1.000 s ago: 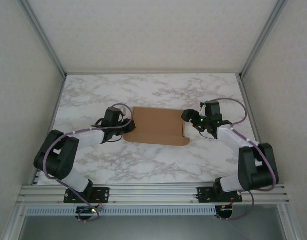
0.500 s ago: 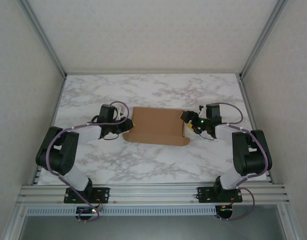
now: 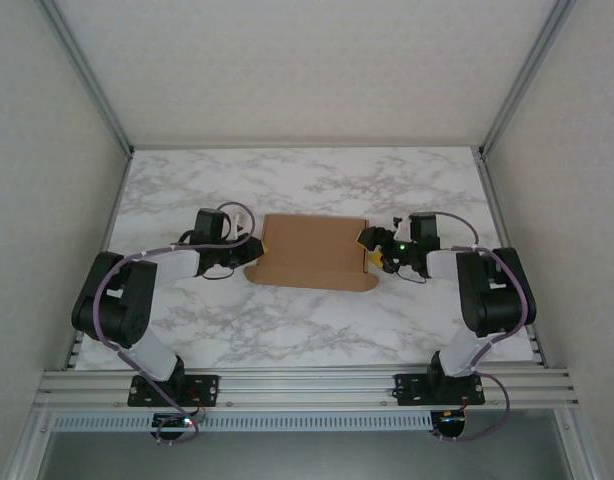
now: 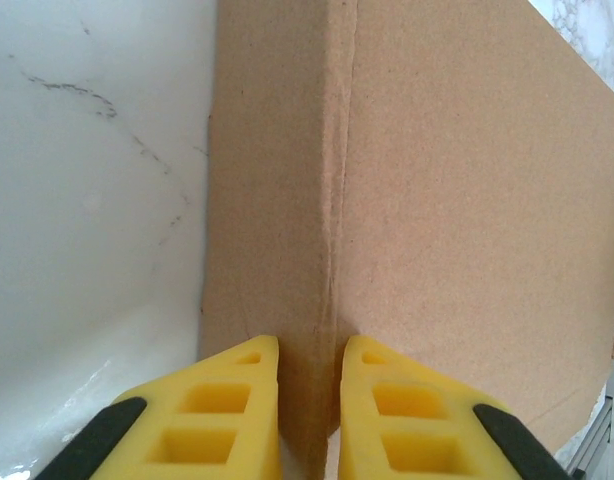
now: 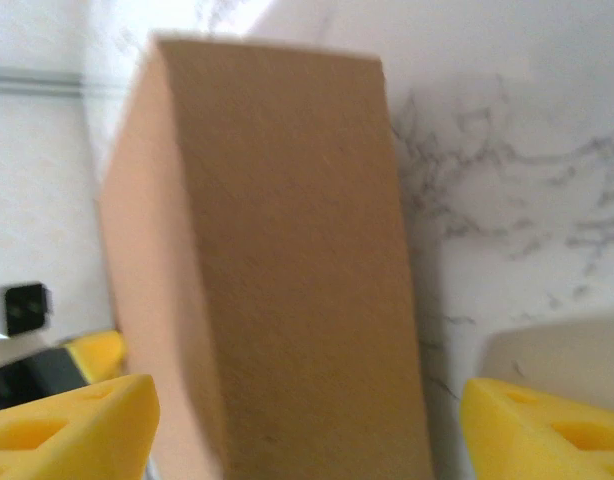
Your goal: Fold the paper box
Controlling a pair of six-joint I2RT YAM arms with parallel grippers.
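The paper box (image 3: 312,252) is a brown cardboard piece lying in the middle of the marble table, with a raised flap along its near edge and an upright wall at its right end. My left gripper (image 3: 255,250) is at its left edge. In the left wrist view the yellow fingers (image 4: 217,410) stand close together, with a creased cardboard edge (image 4: 332,250) pinched between them. My right gripper (image 3: 370,245) is at the right end. Its fingers (image 5: 77,420) stand wide apart on either side of the upright cardboard wall (image 5: 287,200) without touching it.
The marble table (image 3: 287,330) is walled in on the left, right and back. An aluminium rail (image 3: 307,385) carrying the arm bases runs along the near edge. Both arms lie low, elbows out toward the table's sides.
The right arm has dropped lower. The left jaws have narrowed onto the box's left edge. The right gripper has slid in around the right end wall.
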